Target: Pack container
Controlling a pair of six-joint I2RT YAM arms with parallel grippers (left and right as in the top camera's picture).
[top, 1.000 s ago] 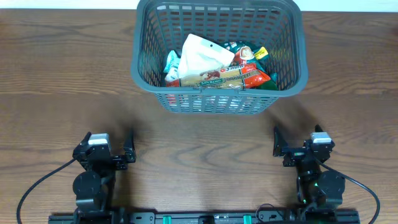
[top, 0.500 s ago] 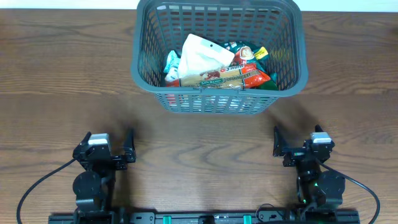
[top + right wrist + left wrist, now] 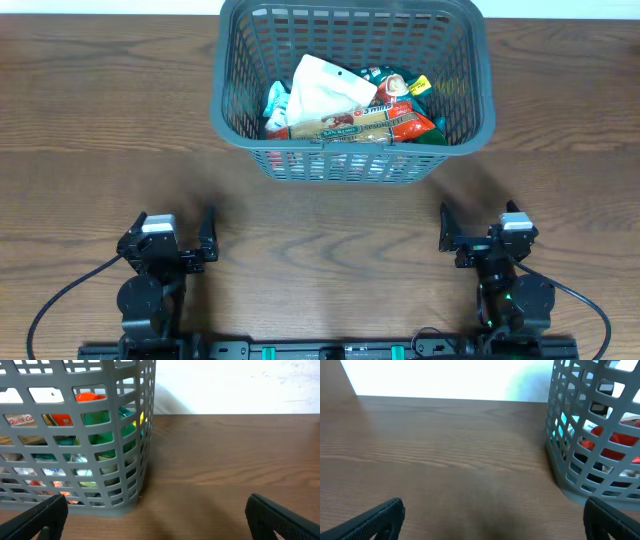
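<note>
The container [image 3: 225,120], a dark grey slotted basket, stands at the far middle of the wooden table. Inside lie a white packet [image 3: 325,88], a red packet [image 3: 385,124] and other food packets. My left gripper [image 3: 174,222] rests near the front left, open and empty, well short of the basket. My right gripper [image 3: 478,218] rests near the front right, likewise open and empty. In the left wrist view the container [image 3: 570,460] is at the right, beyond the open gripper [image 3: 492,522]. In the right wrist view the container [image 3: 145,435] fills the left, beyond the open gripper [image 3: 157,520].
Bare wooden table [image 3: 330,230] lies between the two arms and the basket. A white wall edge runs behind the table [image 3: 445,380]. The arms' mounting rail [image 3: 330,350] sits at the front edge.
</note>
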